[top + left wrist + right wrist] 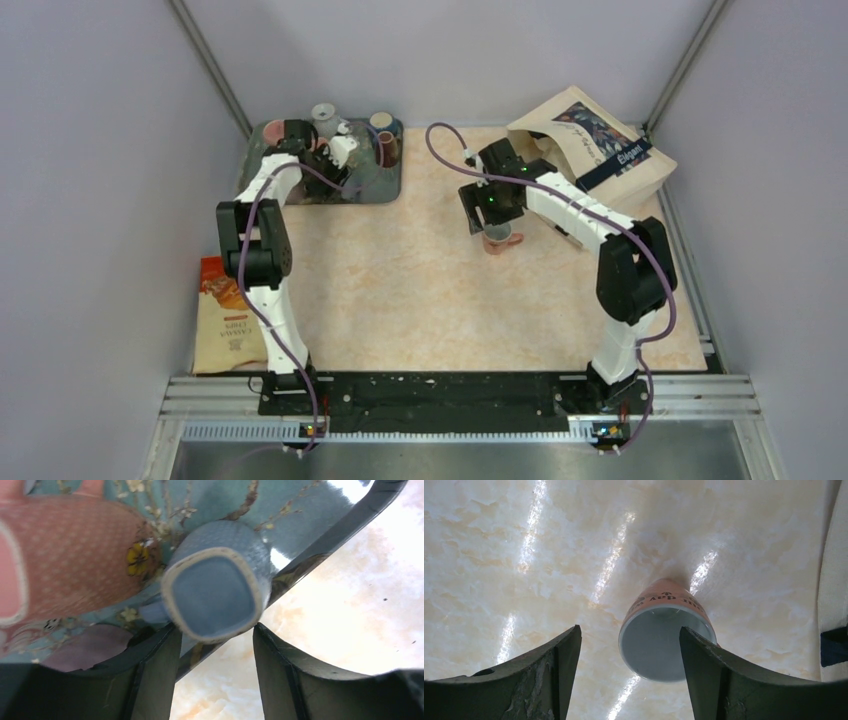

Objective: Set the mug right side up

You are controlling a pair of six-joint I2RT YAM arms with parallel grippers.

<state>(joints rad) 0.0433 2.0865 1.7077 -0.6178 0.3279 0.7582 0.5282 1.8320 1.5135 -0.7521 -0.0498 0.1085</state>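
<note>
An orange mug (498,238) with a white inside stands upright on the marble table, its mouth facing up in the right wrist view (659,645). My right gripper (495,212) hangs just above it, open (630,628). Its right finger (704,670) overlaps the rim and its left finger is well apart. My left gripper (345,152) is open (216,630) over the floral tray (345,527). A blue mug (215,597) stands upside down there, base towards the camera, just beyond the fingertips. A pink mug (75,555) lies beside it.
The tray (262,160) at the back left holds several cups. A brown paper bag (590,150) lies at the back right, close to the right arm, and shows at the right wrist view's edge (834,580). A snack packet (225,320) lies at the table's left edge.
</note>
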